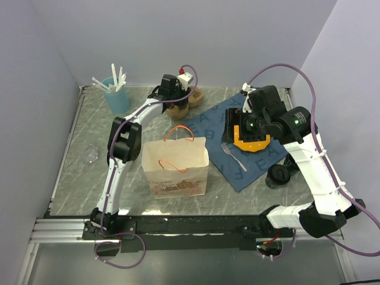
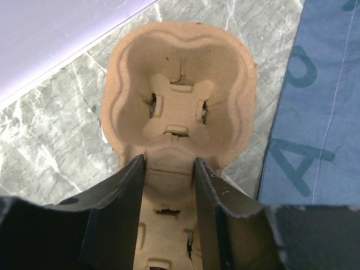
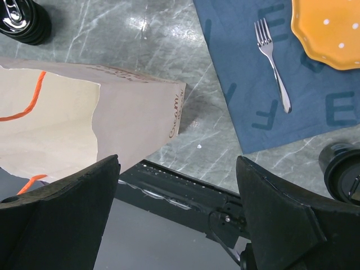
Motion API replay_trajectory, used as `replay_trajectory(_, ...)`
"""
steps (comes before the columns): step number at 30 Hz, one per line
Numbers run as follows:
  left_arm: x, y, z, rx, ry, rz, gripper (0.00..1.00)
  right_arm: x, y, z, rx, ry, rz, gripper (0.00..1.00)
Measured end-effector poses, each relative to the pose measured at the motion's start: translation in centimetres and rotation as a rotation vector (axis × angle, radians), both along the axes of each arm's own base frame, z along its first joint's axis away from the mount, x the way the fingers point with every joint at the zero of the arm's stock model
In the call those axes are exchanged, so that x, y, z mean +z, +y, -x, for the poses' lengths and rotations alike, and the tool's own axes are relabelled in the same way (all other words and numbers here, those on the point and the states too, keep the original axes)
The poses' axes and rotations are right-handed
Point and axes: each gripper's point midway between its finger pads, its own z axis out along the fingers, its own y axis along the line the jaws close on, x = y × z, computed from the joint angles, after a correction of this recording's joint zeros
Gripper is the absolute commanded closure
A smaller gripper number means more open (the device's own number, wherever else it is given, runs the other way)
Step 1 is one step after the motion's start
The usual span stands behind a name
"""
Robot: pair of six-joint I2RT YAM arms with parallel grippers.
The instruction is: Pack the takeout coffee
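So the coffee cup (image 1: 277, 176) sits untouched by the blue mat's (image 1: 261, 159) near corner. Right gripper (image 3: 177, 163) hangs wide open and empty. Left gripper (image 2: 169, 163) straddles the cardboard cup carrier (image 2: 180, 84), can't tell if it's clamped.

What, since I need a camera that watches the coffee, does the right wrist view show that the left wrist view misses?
Only the right wrist view: the takeout coffee, the paper bag, a fork and an orange plate. Only the left wrist view: a pulp cup carrier, with the left gripper straddling its middle. Both: the blue placemat and the marble table.
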Motion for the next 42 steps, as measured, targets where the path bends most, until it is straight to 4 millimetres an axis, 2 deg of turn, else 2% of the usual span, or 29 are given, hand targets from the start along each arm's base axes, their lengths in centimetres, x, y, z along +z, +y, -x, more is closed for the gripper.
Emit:
replay_trajectory(3,0.5,0.0,0.0,0.003,0.004,-0.003,0.61,-0.3,0.0,0.2,-0.004,0.008,-0.004,0.09)
replay_trajectory(7,1.4,0.0,-0.4,0.007,-0.015,0.004,0.67,-0.8,-0.1,0.8,-0.01,0.026,-0.016,0.09)
replay_trajectory(9,1.4,0.0,-0.3,0.007,-0.014,0.005,0.63,-0.8,-0.2,1.0,-0.015,0.025,-0.022,0.09)
replay_trajectory(10,1.4,0.0,-0.3,0.007,-0.013,0.004,0.57,-0.7,-0.2,1.2,-0.017,0.022,-0.027,0.09)
replay_trajectory(12,1.2,0.0,-0.2,0.007,-0.003,0.0,0.6,-0.5,-0.2,1.3,-0.022,0.015,-0.036,0.09)
replay_trajectory(13,1.1,0.0,-0.2,0.007,-0.002,0.0,0.68,-0.4,-0.3,1.4,-0.025,0.011,-0.042,0.09)
replay_trajectory(15,1.1,0.1,-0.2,0.009,-0.002,-0.002,0.73,-0.3,-0.4,1.6,-0.029,0.01,-0.047,0.09)
replay_trajectory(18,0.9,0.2,-0.1,0.011,0.0,-0.008,0.68,-0.3,-0.5,1.9,-0.034,0.007,-0.053,0.1)
replay_trajectory(21,0.6,0.3,-0.1,0.016,0.006,-0.014,0.55,-0.2,-0.5,2.0,-0.036,0.004,-0.058,0.1)
replay_trajectory(22,0.5,0.3,0.0,0.017,0.008,-0.016,0.54,-0.2,-0.5,2.0,-0.036,0.003,-0.058,0.1)
replay_trajectory(23,0.4,0.4,0.0,0.018,0.009,-0.017,0.59,-0.2,-0.5,2.0,-0.037,0.003,-0.059,0.1)
replay_trajectory(25,0.4,0.4,0.0,0.017,0.008,-0.017,0.77,-0.2,-0.5,2.0,-0.039,0.003,-0.061,0.1)
replay_trajectory(30,0.5,0.4,-0.1,0.015,0.003,-0.025,0.75,-0.2,-0.5,2.0,-0.04,0.005,-0.063,0.1)
replay_trajectory(34,0.5,0.4,-0.1,0.016,0.003,-0.024,0.63,-0.2,-0.4,2.0,-0.042,0.006,-0.066,0.1)
replay_trajectory(38,0.6,0.3,-0.1,0.025,0.01,-0.009,0.61,-0.2,-0.4,2.0,-0.045,0.008,-0.069,0.1)
replay_trajectory(39,0.7,0.3,-0.1,0.027,0.01,-0.006,0.62,-0.2,-0.4,2.0,-0.045,0.008,-0.069,0.1)
replay_trajectory(40,0.7,0.3,-0.1,0.029,0.013,-0.001,0.76,-0.1,-0.4,2.0,-0.045,0.007,-0.069,0.1)
replay_trajectory(42,0.8,0.3,-0.1,0.037,0.016,0.008,0.79,-0.1,-0.4,1.9,-0.047,0.007,-0.072,0.1)
